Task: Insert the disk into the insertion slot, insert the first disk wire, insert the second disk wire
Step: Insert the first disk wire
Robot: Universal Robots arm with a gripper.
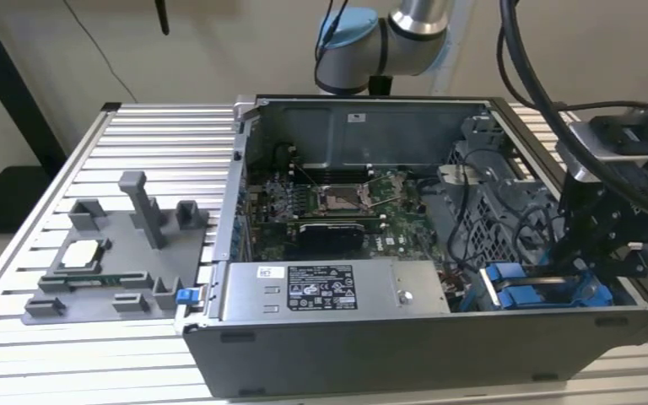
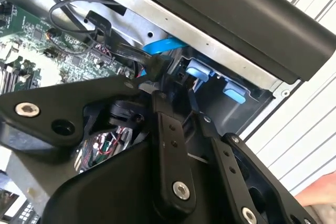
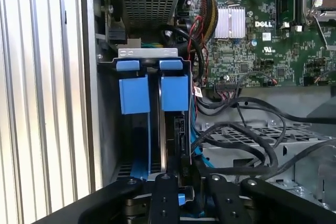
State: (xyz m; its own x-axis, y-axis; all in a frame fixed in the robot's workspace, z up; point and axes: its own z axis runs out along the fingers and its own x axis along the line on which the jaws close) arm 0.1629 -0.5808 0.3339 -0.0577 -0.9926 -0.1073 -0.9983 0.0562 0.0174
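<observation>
The disk, a flat hard drive seen edge-on in a bright blue plastic carrier, sits directly below the black tool. The tool is open. The disk stands inside the grey rectangular insertion slot, at the near corner of the open dark grey computer case, on the exterior view's right. A thin blue cable curves just beside the tool. Further left are the silver labelled power-supply box and the green motherboard. The case rests on a ribbed aluminium worktop.
</observation>
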